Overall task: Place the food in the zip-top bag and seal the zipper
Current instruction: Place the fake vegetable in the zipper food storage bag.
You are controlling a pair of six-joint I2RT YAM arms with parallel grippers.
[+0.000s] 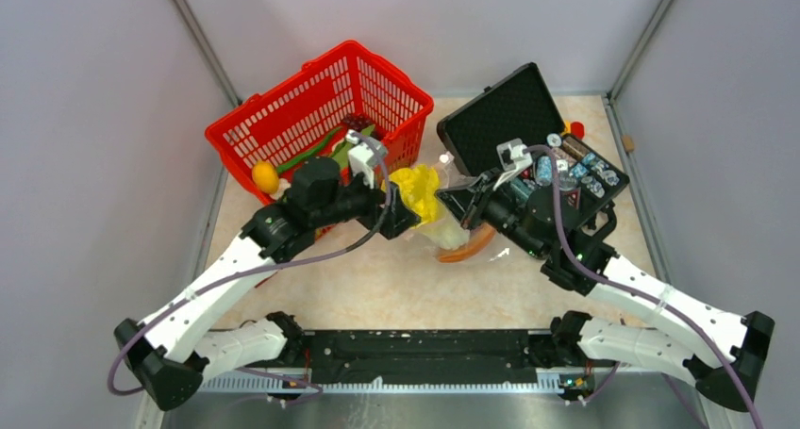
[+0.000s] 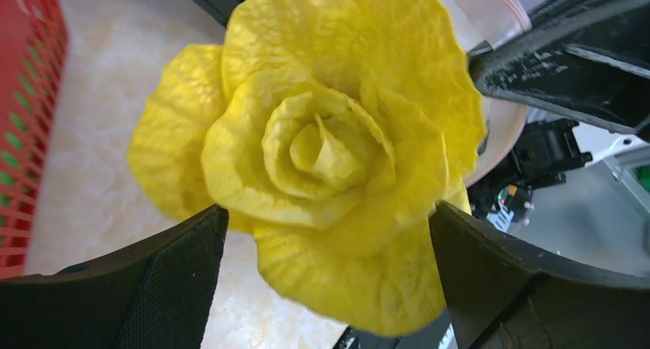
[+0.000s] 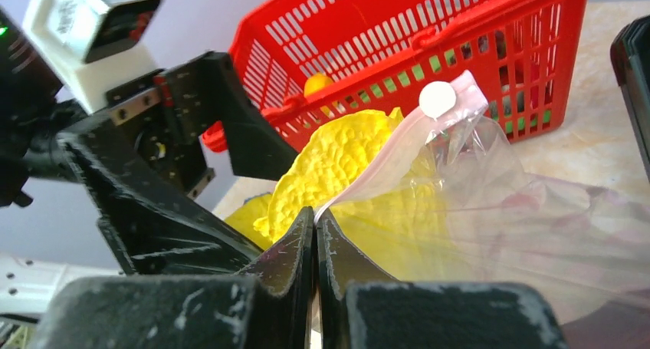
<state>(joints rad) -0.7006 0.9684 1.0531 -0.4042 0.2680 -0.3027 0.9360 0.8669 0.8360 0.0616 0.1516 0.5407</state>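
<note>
A big yellow leafy toy food (image 1: 420, 191) hangs at the mouth of the zip-top bag (image 1: 469, 233). My left gripper (image 1: 401, 209) is open around it; in the left wrist view it (image 2: 329, 149) fills the gap between the wide-set fingers (image 2: 184, 280). My right gripper (image 1: 478, 199) is shut on the pale pink zipper (image 3: 398, 153) and holds the clear bag's (image 3: 506, 211) mouth up. An orange curved piece (image 1: 462, 255) lies inside the bag. A yellow-orange fruit (image 1: 265, 176), green pods (image 1: 316, 151) and dark grapes (image 1: 357, 121) lie in the basket.
The red mesh basket (image 1: 321, 99) stands at the back left, close behind my left arm. An open black hard case (image 1: 509, 108) with small round items stands at the back right, behind my right arm. Grey walls close in both sides.
</note>
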